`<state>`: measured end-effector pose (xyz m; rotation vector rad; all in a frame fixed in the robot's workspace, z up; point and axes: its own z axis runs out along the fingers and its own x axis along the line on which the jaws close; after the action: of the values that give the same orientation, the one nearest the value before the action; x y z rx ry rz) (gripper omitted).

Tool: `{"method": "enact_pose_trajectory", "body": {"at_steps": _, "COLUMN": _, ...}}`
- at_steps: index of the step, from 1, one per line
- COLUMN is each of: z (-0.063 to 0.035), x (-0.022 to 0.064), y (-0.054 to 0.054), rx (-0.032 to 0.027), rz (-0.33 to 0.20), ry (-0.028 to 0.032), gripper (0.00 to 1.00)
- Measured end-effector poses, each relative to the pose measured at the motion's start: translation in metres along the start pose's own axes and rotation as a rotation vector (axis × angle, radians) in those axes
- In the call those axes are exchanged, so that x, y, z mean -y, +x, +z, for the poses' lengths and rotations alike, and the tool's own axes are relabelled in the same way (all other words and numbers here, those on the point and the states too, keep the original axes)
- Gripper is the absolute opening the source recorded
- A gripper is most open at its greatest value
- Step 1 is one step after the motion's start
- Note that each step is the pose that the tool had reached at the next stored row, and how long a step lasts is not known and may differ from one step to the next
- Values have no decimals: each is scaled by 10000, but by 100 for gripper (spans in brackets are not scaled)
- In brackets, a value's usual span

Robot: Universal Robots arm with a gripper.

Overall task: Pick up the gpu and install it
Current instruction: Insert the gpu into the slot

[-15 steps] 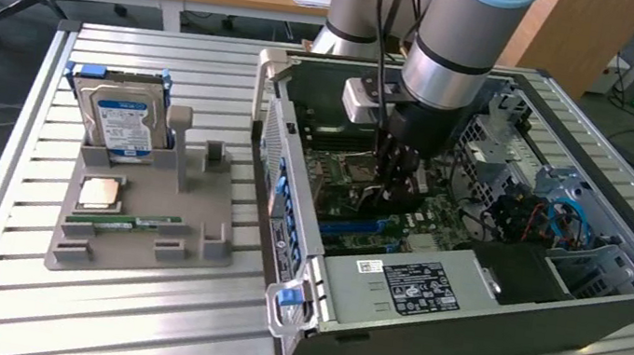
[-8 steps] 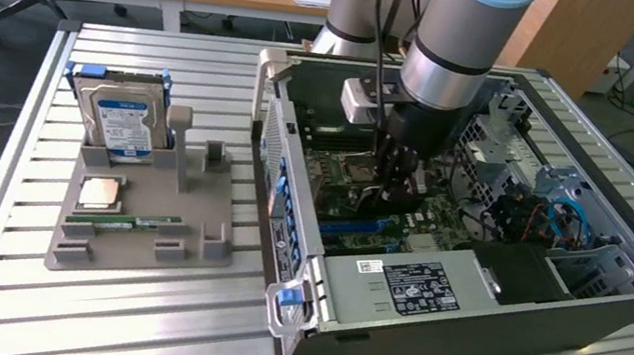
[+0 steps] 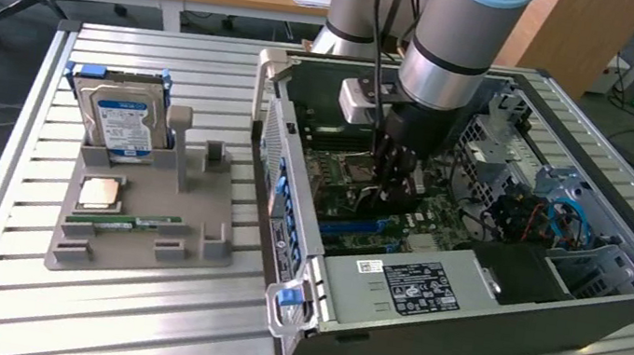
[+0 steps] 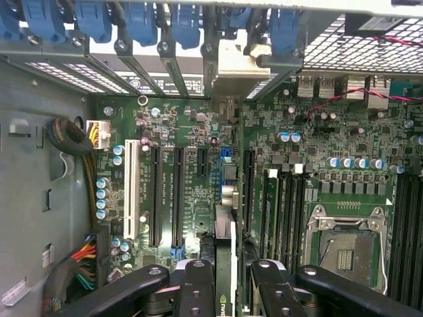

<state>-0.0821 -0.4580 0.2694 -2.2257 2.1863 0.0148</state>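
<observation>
My gripper (image 3: pixel 396 188) is down inside the open computer case (image 3: pixel 600 305), over the motherboard (image 3: pixel 348 182). In the wrist view my gripper (image 4: pixel 232 285) is shut on the gpu (image 4: pixel 225 241), a thin card seen edge-on between the two black fingers (image 4: pixel 195 287). The card stands upright over the green motherboard (image 4: pixel 198 132). It lines up with a long blue slot (image 4: pixel 248 178), just beside the two black slots (image 4: pixel 166 191). Its far end points at the rear bracket openings (image 4: pixel 231 66). Whether the card's edge touches the slot is hidden.
A grey parts holder (image 3: pixel 139 236) sits on the slatted table at the exterior view's left, carrying a hard drive (image 3: pixel 124 122), a processor chip (image 3: pixel 101 192) and a memory stick (image 3: pixel 140 224). Inside the case are the power supply (image 3: pixel 427 288), the empty processor socket (image 4: pixel 347 247) and cable bundles (image 4: pixel 76 267).
</observation>
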Motion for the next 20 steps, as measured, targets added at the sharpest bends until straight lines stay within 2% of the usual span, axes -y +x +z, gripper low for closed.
{"method": "enact_pose_trajectory", "body": {"at_steps": 10, "z": 2, "x": -11, "y": 3, "rx": -7, "rz": 1, "ry": -1, "gripper": 26}}
{"method": "enact_pose_trajectory", "body": {"at_steps": 20, "z": 46, "x": -16, "y": 5, "rx": -29, "rz": 1, "ry": -2, "gripper": 26}}
